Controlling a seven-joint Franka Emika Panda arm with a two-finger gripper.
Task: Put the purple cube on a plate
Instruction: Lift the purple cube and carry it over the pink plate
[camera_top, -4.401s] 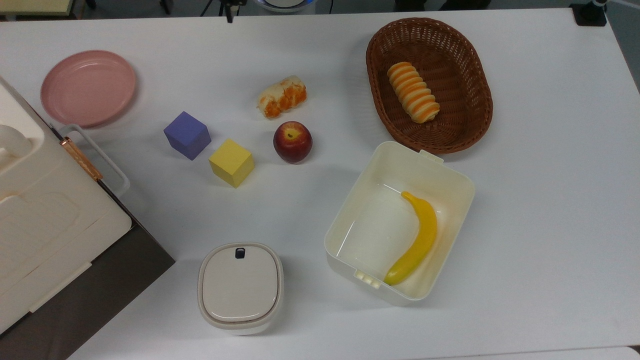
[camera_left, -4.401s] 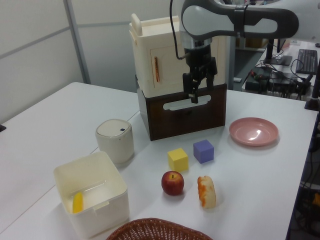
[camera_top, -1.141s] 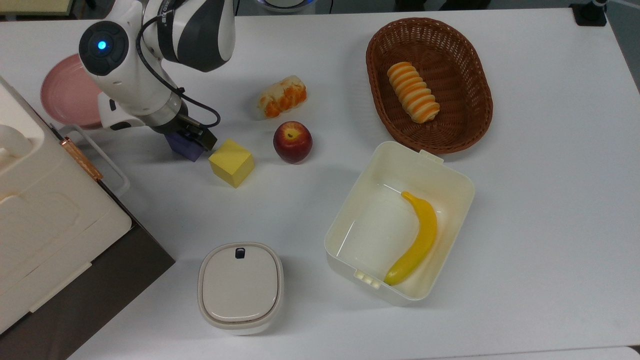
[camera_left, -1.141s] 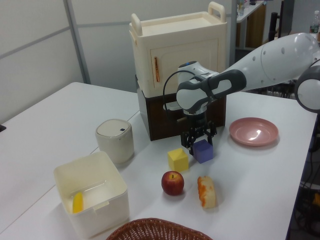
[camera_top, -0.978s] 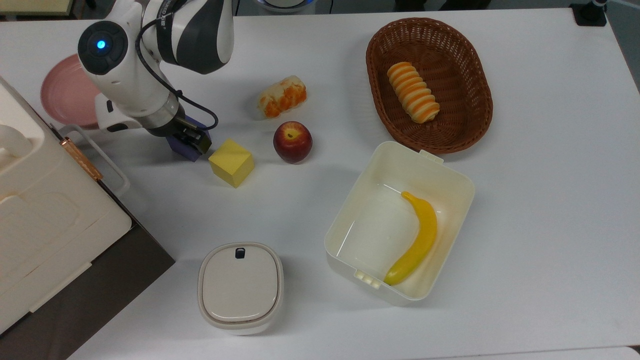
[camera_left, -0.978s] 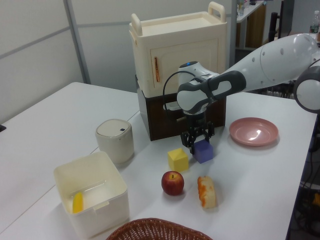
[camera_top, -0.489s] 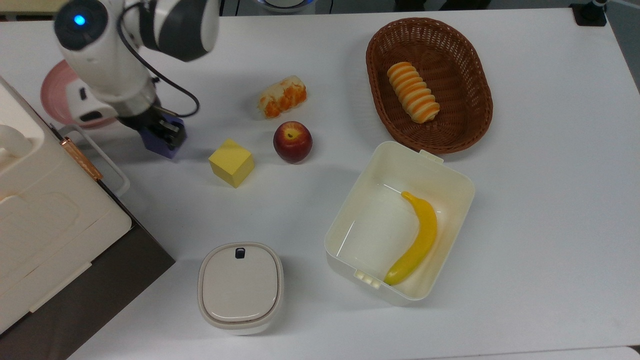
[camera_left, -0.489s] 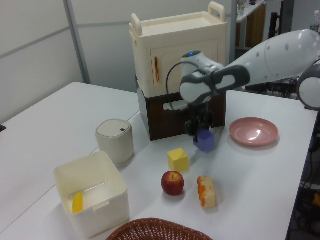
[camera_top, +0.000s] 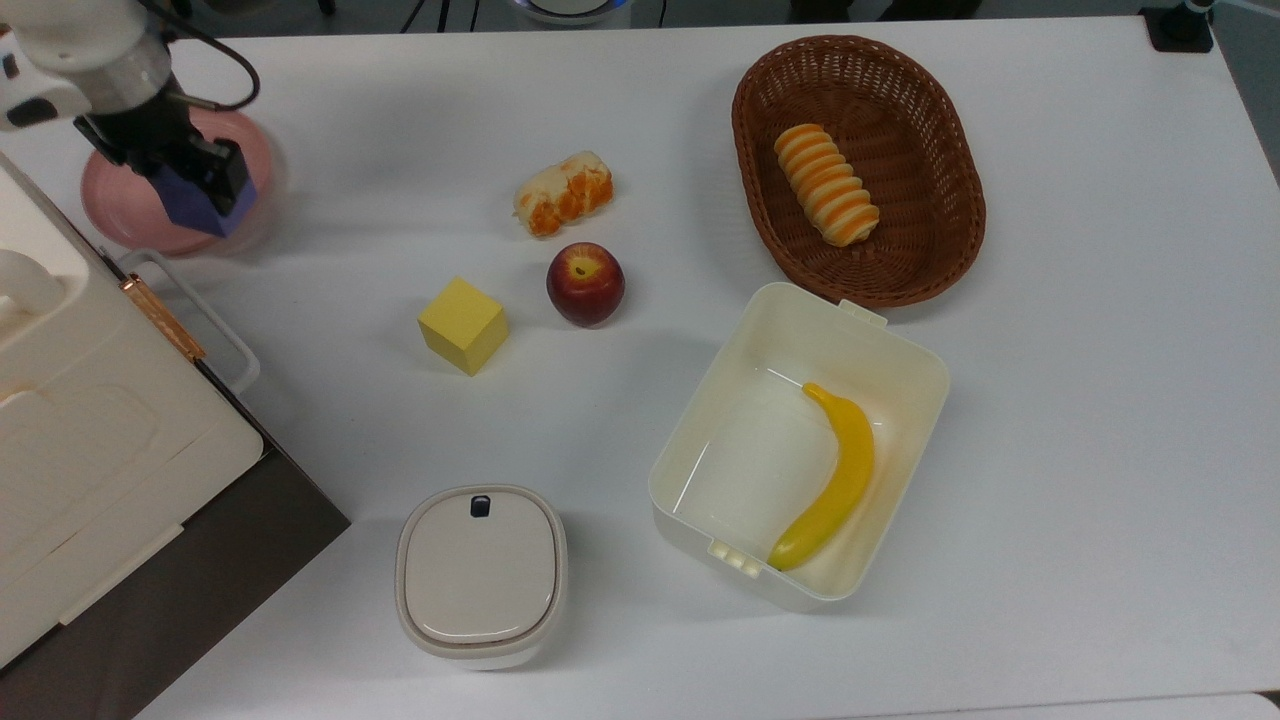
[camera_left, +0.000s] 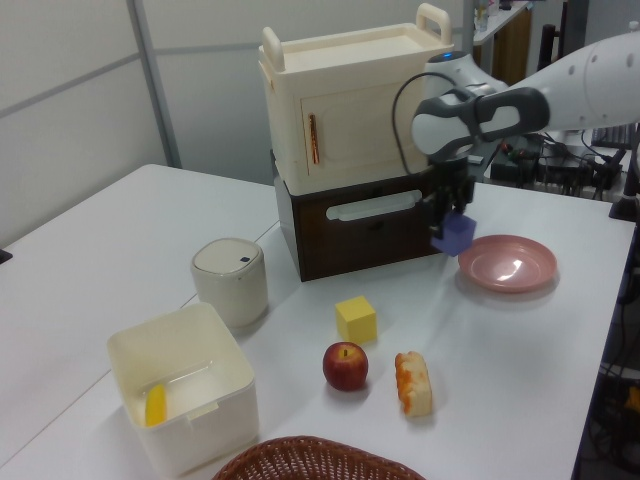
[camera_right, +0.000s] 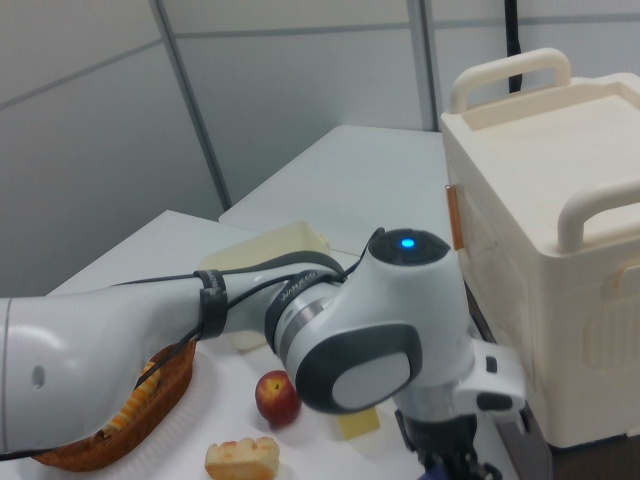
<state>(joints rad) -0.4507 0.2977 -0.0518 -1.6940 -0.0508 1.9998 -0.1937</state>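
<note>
The purple cube (camera_top: 208, 207) hangs in the air, clamped between the fingers of my gripper (camera_top: 190, 178), which is shut on it. In the top view it sits over the right part of the pink plate (camera_top: 118, 215) at the table's upper left. The left view shows the cube (camera_left: 455, 236) lifted clear of the table, just above the plate's left rim (camera_left: 508, 266), with the gripper (camera_left: 449, 216) pointing straight down. The cube and the plate do not touch. My arm covers part of the plate in the top view.
A yellow cube (camera_top: 463, 326), an apple (camera_top: 585, 284) and a bread piece (camera_top: 563, 192) lie mid-table. A wicker basket (camera_top: 940, 160) holds a striped roll; a white bin (camera_top: 720, 420) holds a banana. A cream cabinet (camera_top: 90, 430) stands near the plate, a lidded canister far from it.
The gripper closed on the purple cube beside the yellow cube, lifted it and carried it toward the top view's upper left, to above the plate.
</note>
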